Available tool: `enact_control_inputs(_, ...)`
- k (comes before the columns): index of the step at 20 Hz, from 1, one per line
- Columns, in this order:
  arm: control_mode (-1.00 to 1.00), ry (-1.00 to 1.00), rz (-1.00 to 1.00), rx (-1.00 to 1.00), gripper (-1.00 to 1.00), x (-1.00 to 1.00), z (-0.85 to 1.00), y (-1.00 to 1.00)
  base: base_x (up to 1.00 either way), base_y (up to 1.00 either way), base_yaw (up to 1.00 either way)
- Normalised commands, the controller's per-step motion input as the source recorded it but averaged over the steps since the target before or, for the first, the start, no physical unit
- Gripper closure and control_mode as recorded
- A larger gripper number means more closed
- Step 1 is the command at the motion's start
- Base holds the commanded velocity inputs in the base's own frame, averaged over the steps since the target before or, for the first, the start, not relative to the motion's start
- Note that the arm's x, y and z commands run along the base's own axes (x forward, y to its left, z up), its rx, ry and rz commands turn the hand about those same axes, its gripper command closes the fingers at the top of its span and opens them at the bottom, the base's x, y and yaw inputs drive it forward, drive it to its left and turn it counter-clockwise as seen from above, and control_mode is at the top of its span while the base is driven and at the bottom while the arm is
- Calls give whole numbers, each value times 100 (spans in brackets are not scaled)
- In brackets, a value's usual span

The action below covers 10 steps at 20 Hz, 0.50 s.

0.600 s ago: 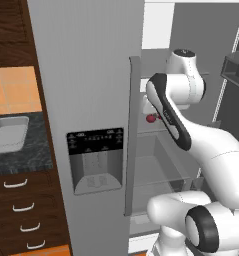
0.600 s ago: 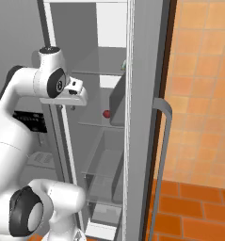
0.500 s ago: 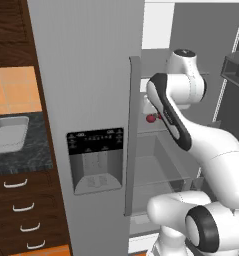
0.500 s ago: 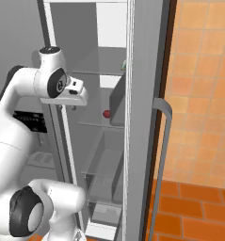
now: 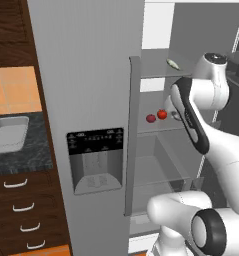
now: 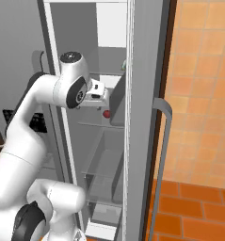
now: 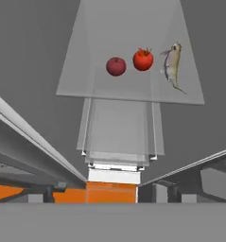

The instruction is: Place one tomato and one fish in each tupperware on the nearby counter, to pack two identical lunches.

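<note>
Comparison with the pictures of half a second ago shows that the white arm has moved, still raised into the open grey refrigerator [image 5: 86, 75], and nothing on the shelves has shifted. The base has not driven.

Claw state: open. The hand view shows two fingertips wide apart at its bottom edge, and in the right base view the hand [image 6: 97, 93] is seen side-on with its fingers hidden. Nothing appears to be carried.

Location of goods: on the clear glass shelf [image 7: 76, 82], seen from the hand, lie a round dark-red fruit [image 7: 116, 66], a bright red tomato with a green stalk [image 7: 143, 59] just beside it, and a slim silver-grey fish [image 7: 172, 66] a little further along, apart from the tomato. The left base view gives the same two red items [image 5: 150, 118] [image 5: 162, 114] on the middle shelf, and a second pale slim fish-like object [image 5: 172, 63] on the shelf above.

Destination: the black-grey speckled stone worktop [image 5: 38, 150] carries a shallow grey rectangular container [image 5: 8, 134], well apart from the refrigerator.

Assessment: no item is packed yet. The hand looks down over the shelf without closing on anything; the first pick remains to be made, likely the tomato or the fish.
</note>
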Motion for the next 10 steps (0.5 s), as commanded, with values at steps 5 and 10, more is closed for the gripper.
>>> enact_control_inputs(5, -100, -4, 0, -1, -100, 47, -17, -8, 0, 0, 0)
enact_control_inputs(10, -100, -1, -3, 0, -100, 54, -26, -36, 0, 0, 0)
